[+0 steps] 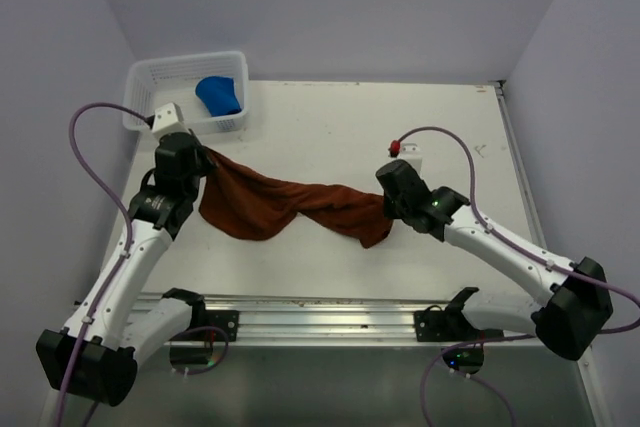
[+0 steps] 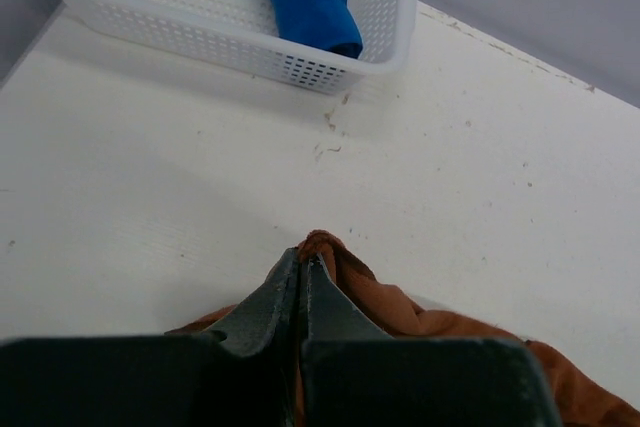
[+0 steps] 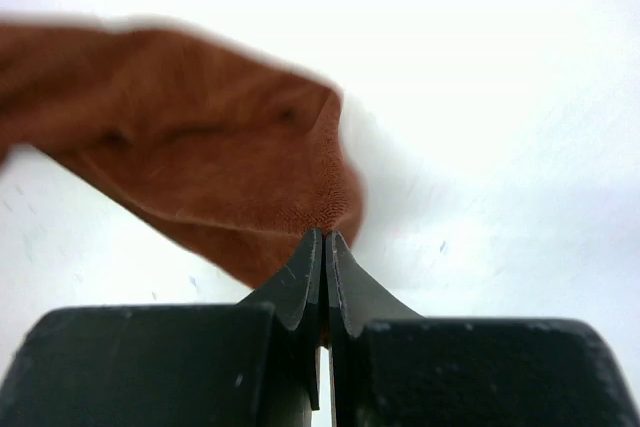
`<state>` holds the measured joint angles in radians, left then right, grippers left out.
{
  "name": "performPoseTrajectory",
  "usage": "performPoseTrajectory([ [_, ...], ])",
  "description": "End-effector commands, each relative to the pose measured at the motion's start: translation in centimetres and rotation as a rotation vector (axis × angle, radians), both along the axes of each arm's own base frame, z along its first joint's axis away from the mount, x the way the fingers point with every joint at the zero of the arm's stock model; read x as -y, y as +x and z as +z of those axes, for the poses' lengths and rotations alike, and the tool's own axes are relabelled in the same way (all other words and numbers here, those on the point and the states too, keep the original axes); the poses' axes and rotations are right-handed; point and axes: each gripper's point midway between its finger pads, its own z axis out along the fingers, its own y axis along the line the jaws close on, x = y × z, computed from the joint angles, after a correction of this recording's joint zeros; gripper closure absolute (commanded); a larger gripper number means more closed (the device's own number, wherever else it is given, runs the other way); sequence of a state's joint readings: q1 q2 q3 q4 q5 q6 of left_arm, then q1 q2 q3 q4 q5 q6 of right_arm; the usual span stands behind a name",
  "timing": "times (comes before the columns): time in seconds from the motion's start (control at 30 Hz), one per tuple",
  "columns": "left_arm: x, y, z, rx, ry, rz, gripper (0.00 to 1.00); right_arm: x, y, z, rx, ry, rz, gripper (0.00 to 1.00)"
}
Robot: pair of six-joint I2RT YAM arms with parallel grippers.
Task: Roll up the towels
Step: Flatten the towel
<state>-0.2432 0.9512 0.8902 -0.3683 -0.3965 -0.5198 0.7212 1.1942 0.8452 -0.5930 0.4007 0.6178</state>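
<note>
Top view: the rust-brown towel (image 1: 290,202) stretches across the middle of the table (image 1: 330,127), sagging between 2 grippers. The left gripper (image 1: 207,161) is clenched on its left corner and the right gripper (image 1: 389,210) on its right end. The blue towel (image 1: 219,95) lies in the white basket (image 1: 185,62) at the upper left.

Left wrist view: the fingers (image 2: 280,292) at bottom center are pinched together on a brown corner; the basket with the blue towel sits at the top.

Right wrist view: the fingers (image 3: 300,282) are pressed together at the towel's lower edge, with the cloth filling the left half.
</note>
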Motion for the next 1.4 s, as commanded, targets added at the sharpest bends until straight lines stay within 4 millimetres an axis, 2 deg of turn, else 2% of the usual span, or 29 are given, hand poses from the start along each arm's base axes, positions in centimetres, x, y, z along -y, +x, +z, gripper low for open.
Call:
performPoseTrajectory([
  [0.0, -2.1, 0.8, 4.1, 0.086, 0.036, 0.078, 1.0, 3.8, 3.2, 8.7, 0.263, -0.21, -0.018, 1.0],
  [0.07, -3.1, 0.7, 5.6, 0.124, 0.038, 0.115, 1.0, 3.4, 3.9, 11.0, 0.367, -0.19, 0.03, 1.0],
  [0.1, -3.3, 0.7, 6.2, 0.141, 0.038, 0.122, 1.0, 3.6, 3.6, 12.1, 0.411, -0.168, 0.05, 1.0],
  [0.13, -3.7, 0.6, 6.5, 0.149, 0.045, 0.141, 1.0, 2.9, 3.3, 12.0, 0.419, -0.152, 0.105, 1.0],
  [0.2, -4.1, 0.3, 6.6, 0.154, 0.053, 0.153, 1.0, 3.6, 2.4, 9.9, 0.381, -0.185, 0.133, 1.0],
  [0.23, -4.0, 0.3, 5.8, 0.135, 0.057, 0.146, 1.0, 3.7, 1.9, 8.7, 0.344, -0.187, 0.14, 1.0],
  [0.27, -4.0, 0.2, 5.3, 0.12, 0.058, 0.143, 1.0, 2.8, 0.5, 6.8, 0.254, -0.128, 0.174, 1.0],
  [0.3, -3.9, 0.1, 4.6, 0.103, 0.056, 0.138, 1.0, 2.0, -0.3, 5.9, 0.206, -0.078, 0.188, 0.81],
  [0.33, -3.6, -0.1, 3.3, 0.08, 0.044, 0.123, 1.0, 1.3, -1.1, 4.8, 0.145, -0.031, 0.192, 0.69],
  [0.37, -3.4, -0.2, 2.6, 0.066, 0.036, 0.115, 1.0, 0.0, -2.6, 3.7, 0.059, 0.069, 0.178, 0.68],
  [0.43, -2.8, -0.4, 0.5, 0.024, 0.022, 0.086, 1.0, -1.5, -3.9, 3.0, 0.009, 0.188, 0.182, 0.52],
  [0.47, -2.6, -0.6, -0.2, 0.01, 0.015, 0.074, 1.0, -1.9, -4.6, 2.1, -0.021, 0.25, 0.141, 0.45],
  [0.5, -2.3, -0.7, -0.8, -0.005, 0.008, 0.061, 1.0, -1.9, -4.9, 2.1, -0.026, 0.277, 0.123, 0.39],
  [0.53, -1.7, -0.9, -2.0, -0.03, -0.009, 0.033, 1.0, -1.5, -4.8, 2.1, -0.02, 0.28, 0.091, 0.37],
  [0.6, -1.3, -1.2, -3.1, -0.057, -0.023, 0.013, 1.0, 0.4, -3.9, 2.8, 0.028, 0.22, -0.006, 0.38],
  [0.67, -0.7, -1.3, -3.8, -0.065, -0.042, -0.011, 1.0, 1.3, -2.6, 3.8, 0.045, 0.183, -0.078, 0.4],
  [0.7, -0.5, -1.2, -3.9, -0.065, -0.05, -0.02, 1.0, 1.5, -1.9, 4.0, 0.043, 0.185, -0.103, 0.46],
  [0.8, 0.1, -0.8, -3.7, -0.062, -0.07, -0.039, 1.0, 1.2, 1.1, 2.8, -0.048, 0.315, -0.173, 0.53],
  [0.87, 0.3, -0.7, -4.1, -0.075, -0.075, -0.049, 1.0, 1.7, 2.8, 2.4, -0.059, 0.307, -0.218, 0.53],
  [0.9, 0.6, -0.7, -4.3, -0.082, -0.082, -0.064, 1.0, 2.6, 3.7, 0.6, -0.108, 0.269, -0.263, 0.52],
  [0.97, 0.8, -0.6, -4.8, -0.096, -0.084, -0.073, 1.0, 3.1, 4.9, -0.6, -0.139, 0.277, -0.3, 0.52],
  [1.1, 1.4, -0.8, -5.5, -0.109, -0.102, -0.1, 1.0, 5.3, 6.7, -4.6, -0.218, 0.275, -0.39, 0.54],
  [1.33, 1.8, -0.4, -5.9, -0.117, -0.106, -0.118, 1.0, 6.0, 7.2, -9.1, -0.292, 0.229, -0.399, 0.54],
  [1.37, 1.8, -0.4, -5.8, -0.116, -0.106, -0.118, 1.0, 5.9, 7.8, -9.2, -0.273, 0.245, -0.393, 0.54],
])
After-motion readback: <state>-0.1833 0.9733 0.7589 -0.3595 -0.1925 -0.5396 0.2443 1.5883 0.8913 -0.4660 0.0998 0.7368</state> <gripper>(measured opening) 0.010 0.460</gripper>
